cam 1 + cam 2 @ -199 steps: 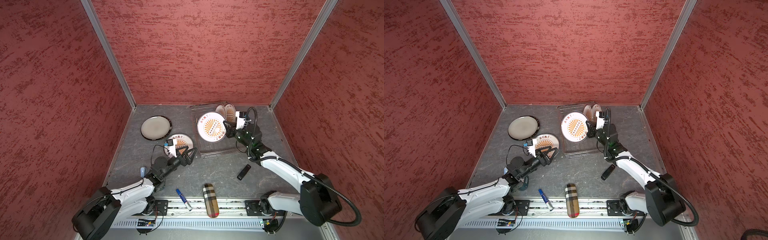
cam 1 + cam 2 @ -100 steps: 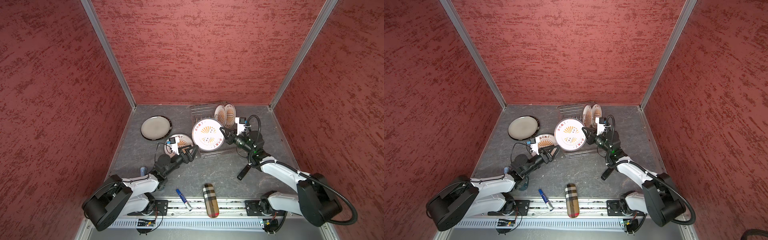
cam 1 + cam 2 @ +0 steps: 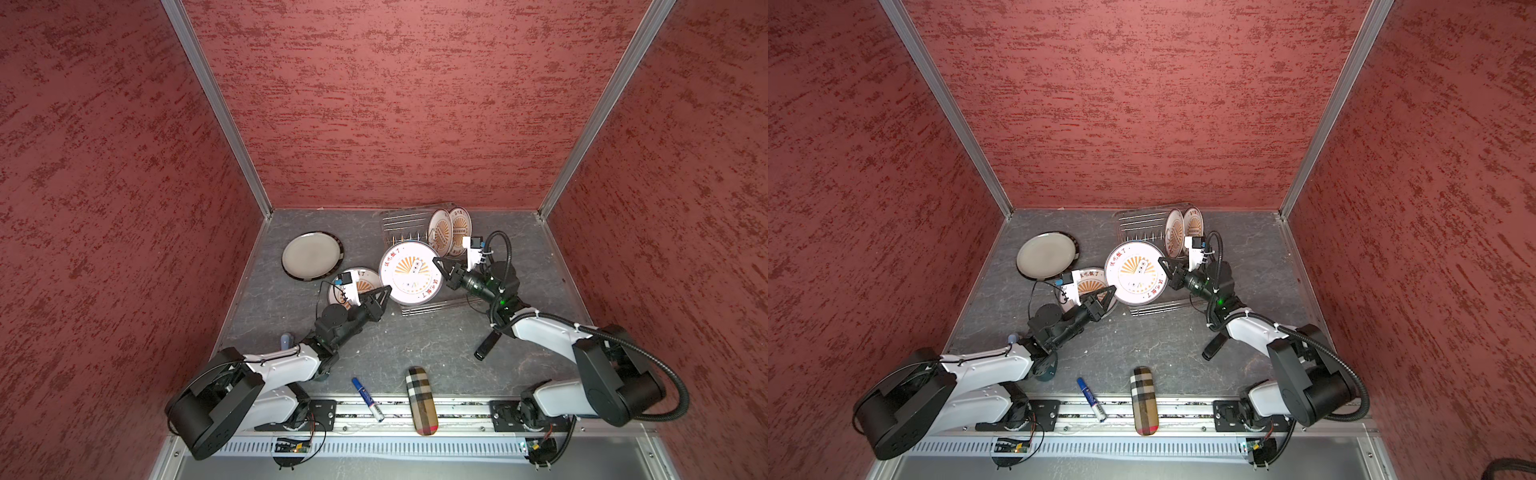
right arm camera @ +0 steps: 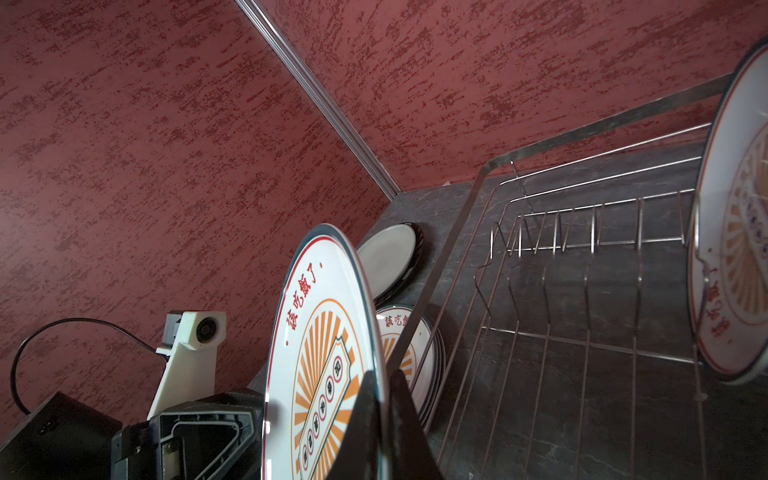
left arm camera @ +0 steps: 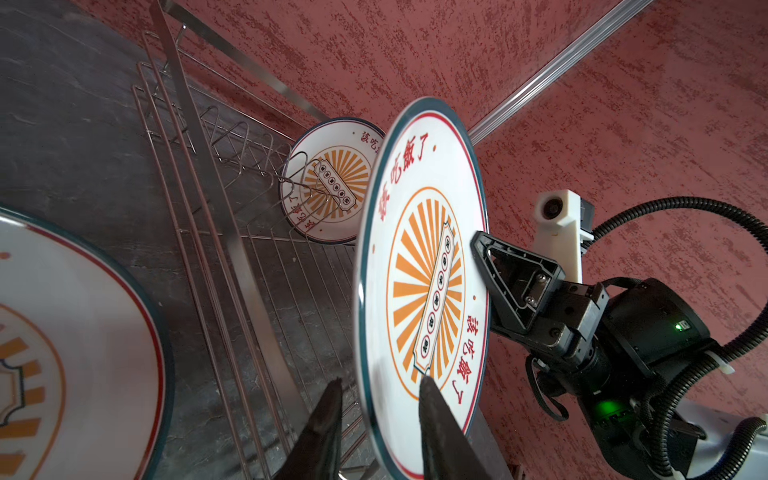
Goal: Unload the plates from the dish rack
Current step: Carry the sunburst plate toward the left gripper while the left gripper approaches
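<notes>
Steel-wire dish rack (image 3: 403, 224) at the far side of the bench (image 3: 415, 349) holds two racked plates (image 3: 441, 232) upright in its prongs. A third, the sunburst plate (image 3: 409, 274), hangs on edge in the air near the rack's left edge. Your right end effector (image 3: 436, 262) is clamped on its rim. Your left end effector (image 5: 380, 379) straddles the opposite rim with jaws partly apart and a gap showing behind the plate, so it is not gripping yet. This reads as a hand-over, mid-task. Next, close the left firmly before the right lets go. Then lay the plate by the flat plate (image 3: 361, 282) and grey plate (image 3: 311, 255) on the bench's left.
</notes>
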